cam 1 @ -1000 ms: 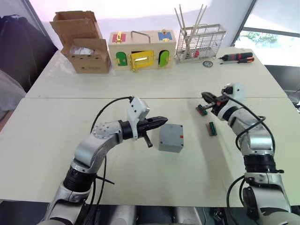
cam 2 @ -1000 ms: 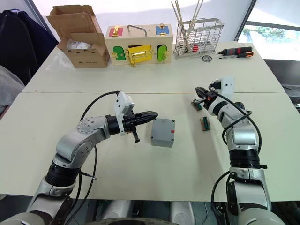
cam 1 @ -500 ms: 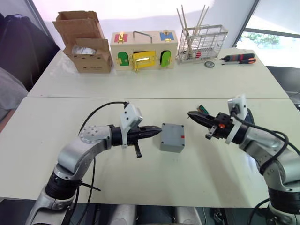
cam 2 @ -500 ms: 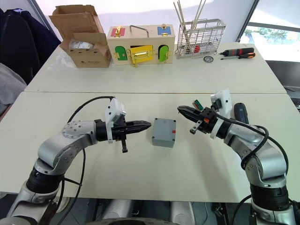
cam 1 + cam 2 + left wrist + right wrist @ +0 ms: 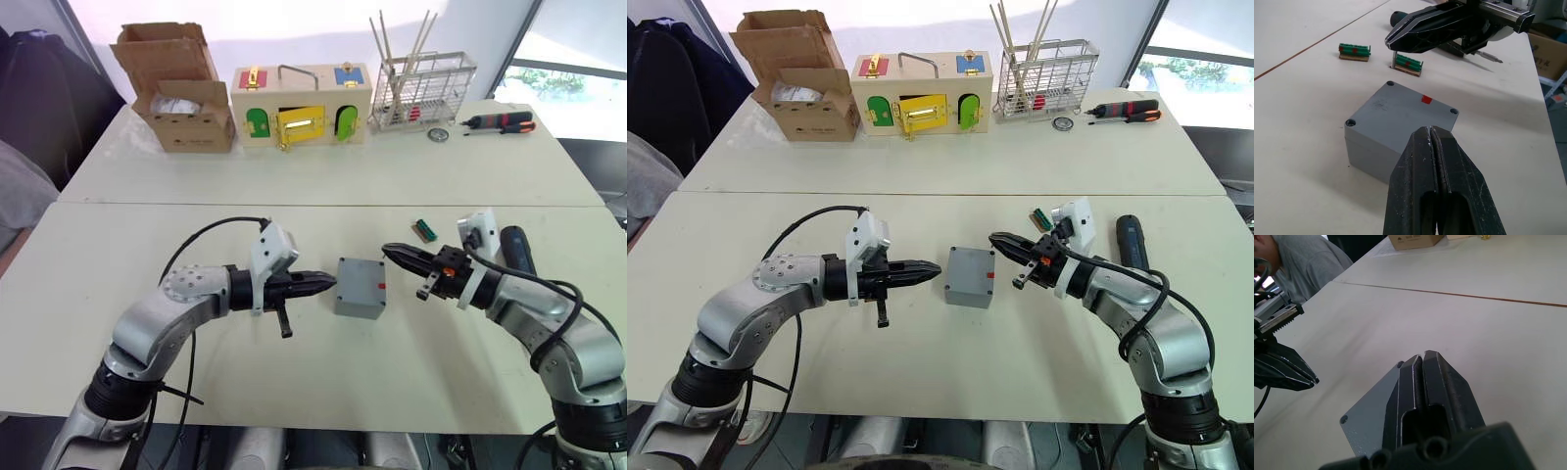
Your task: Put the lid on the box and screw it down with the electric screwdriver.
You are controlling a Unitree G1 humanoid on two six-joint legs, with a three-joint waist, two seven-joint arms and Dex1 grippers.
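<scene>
The grey box (image 5: 360,289) sits mid-table with a red mark on its top. The lid (image 5: 1400,105) lies on it, with screw holes at the corners and a seam along the side. My left gripper (image 5: 328,282) is shut and empty, pointing at the box's left side from a short gap away. My right gripper (image 5: 387,252) is also shut, holding a small screw, its tip just above the box's right edge. The black electric screwdriver (image 5: 516,250) lies on the table behind my right arm, apart from both grippers.
Two green terminal blocks (image 5: 1354,50) (image 5: 1406,63) lie on the table past the box. At the back stand a cardboard carton (image 5: 181,93), a wooden box with coloured doors (image 5: 299,103), a wire basket (image 5: 421,83) and a red-and-black hand screwdriver (image 5: 498,121). A seated person (image 5: 1298,259) is beyond the table.
My right arm swung from the terminal blocks round to face the box, and its tip now sits closer to the box's right edge. My left gripper drew back slightly.
</scene>
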